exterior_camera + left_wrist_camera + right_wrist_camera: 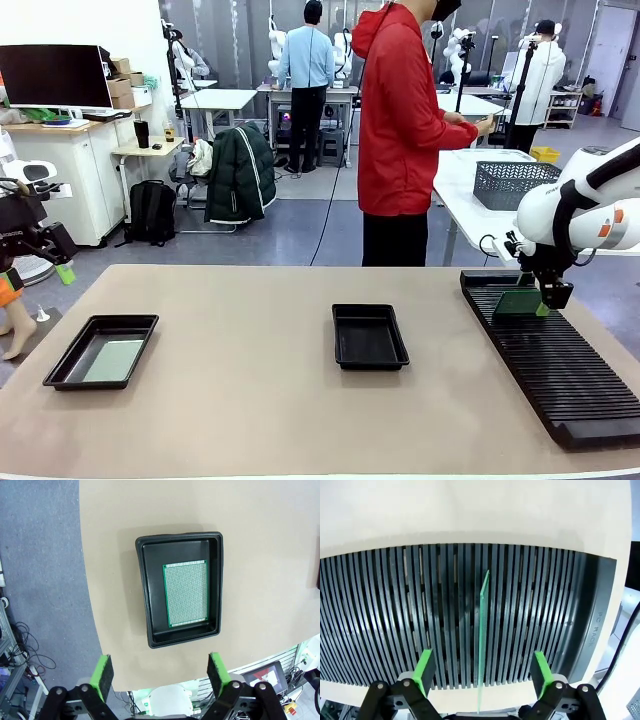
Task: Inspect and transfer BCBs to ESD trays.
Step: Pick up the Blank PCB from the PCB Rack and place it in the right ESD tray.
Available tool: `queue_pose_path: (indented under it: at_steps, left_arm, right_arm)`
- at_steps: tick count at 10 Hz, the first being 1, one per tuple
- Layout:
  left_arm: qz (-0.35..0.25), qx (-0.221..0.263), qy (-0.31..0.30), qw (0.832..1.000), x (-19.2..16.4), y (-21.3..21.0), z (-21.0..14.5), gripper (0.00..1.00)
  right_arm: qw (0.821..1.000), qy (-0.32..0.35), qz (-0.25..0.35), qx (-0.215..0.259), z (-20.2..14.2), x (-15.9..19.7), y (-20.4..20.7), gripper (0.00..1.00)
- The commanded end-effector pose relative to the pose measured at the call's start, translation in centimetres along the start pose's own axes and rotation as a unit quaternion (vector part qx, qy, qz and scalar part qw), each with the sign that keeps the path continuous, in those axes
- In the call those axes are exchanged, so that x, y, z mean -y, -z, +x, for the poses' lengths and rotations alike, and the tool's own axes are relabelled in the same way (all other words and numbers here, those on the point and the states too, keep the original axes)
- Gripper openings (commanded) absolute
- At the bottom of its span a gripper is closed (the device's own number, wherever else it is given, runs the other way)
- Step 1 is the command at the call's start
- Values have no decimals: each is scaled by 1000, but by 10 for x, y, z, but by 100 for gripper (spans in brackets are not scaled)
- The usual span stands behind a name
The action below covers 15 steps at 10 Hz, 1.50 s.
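Tan table (pixel 250 400) carries the rack (pixel 560 360), where a board (pixel 483 620) stands on edge between the right gripper's (pixel 483 666) spread pads (pixel 425 664), touching neither; left gripper (pixel 161 675), spread, hangs well away.

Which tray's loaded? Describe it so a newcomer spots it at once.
Start at the tan table, then go to its end on the robot's left. The black ESD tray there holds a green board lying flat on its floor; the identical tray at mid-table holds nothing.
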<state>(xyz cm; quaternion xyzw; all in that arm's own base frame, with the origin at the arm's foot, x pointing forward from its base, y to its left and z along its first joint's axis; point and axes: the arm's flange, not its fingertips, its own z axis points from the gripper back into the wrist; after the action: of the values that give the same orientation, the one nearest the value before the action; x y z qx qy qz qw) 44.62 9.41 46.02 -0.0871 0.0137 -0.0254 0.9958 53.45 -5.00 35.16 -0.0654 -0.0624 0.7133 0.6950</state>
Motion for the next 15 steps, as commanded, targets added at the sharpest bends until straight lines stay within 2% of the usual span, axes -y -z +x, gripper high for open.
queue_pose_path:
  at_steps: [1, 3, 6, 7, 8, 9, 10, 11, 12, 13, 14, 15]
  left_arm:
    - [-3, 5, 4, 1000, -1, 2, -1, 100]
    - [-3, 5, 4, 1000, -1, 2, -1, 100]
    - [-3, 5, 4, 1000, -1, 2, -1, 100]
    - [-3, 5, 4, 1000, -1, 2, -1, 100]
    - [-3, 5, 4, 1000, -1, 2, -1, 100]
    - [-3, 5, 4, 1000, -1, 2, -1, 100]
    - [-3, 5, 4, 1000, -1, 2, -1, 100]
    - [-3, 5, 4, 1000, -1, 2, -1, 100]
    - [-3, 5, 4, 1000, -1, 2, -1, 100]
    - [-3, 5, 4, 1000, -1, 2, -1, 100]
    - [-3, 5, 4, 1000, -1, 2, -1, 100]
    - [-3, 5, 4, 1000, -1, 2, -1, 100]
  right_arm:
    - [1000, 0, 0, -1, -1, -2, -1, 100]
    - [1000, -1, 0, 0, 1, 0, 0, 100]
    - [1000, 7, 3, 13, -4, -1, -4, 90]
    - [1000, 10, 7, 12, -4, 0, -4, 90]
    - [1000, 13, 6, 14, -5, 0, -5, 83]
    - [1000, 16, 8, 24, -7, 0, -5, 88]
    - [999, 20, 11, 22, -9, 0, -4, 77]
    - [999, 24, 14, 26, -10, 0, -3, 81]
    - [999, 25, 17, 36, -11, 1, -2, 70]
    - [999, 27, 18, 36, -12, 1, -3, 75]
    - [999, 29, 17, 39, -13, 1, -3, 64]
    - [999, 29, 18, 39, -13, 1, -3, 68]
